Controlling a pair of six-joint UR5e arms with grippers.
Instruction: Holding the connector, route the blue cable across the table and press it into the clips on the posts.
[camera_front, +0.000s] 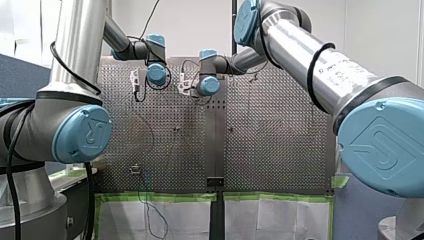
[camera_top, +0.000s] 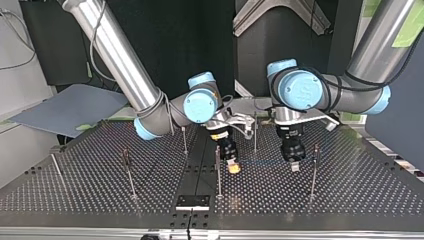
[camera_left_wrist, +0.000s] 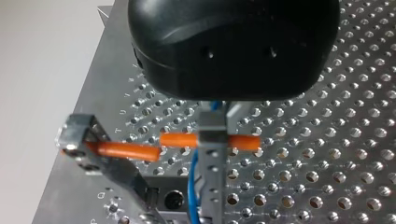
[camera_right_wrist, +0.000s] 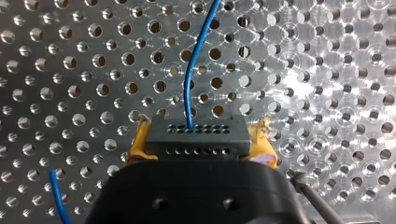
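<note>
My right arm (camera_top: 125, 65) enters at the top view's left, and its jaws are clenched on the dark connector (camera_right_wrist: 196, 133), with yellow pads (camera_right_wrist: 137, 144) against both its ends. The blue cable (camera_right_wrist: 195, 60) leaves the connector's far face and runs ahead over the perforated table (camera_right_wrist: 327, 70). In the top view these jaws hang just right of a thin post (camera_top: 217, 170) near the table's middle. A faint blue line leads right from them to my left arm's (camera_top: 325, 95) jaws, low beside another post (camera_top: 314, 167). In the left wrist view the cable passes under the black housing, near a metal clip (camera_left_wrist: 77, 140) holding an orange piece (camera_left_wrist: 126, 150); whether the left jaws are released or clenched I cannot tell
</note>
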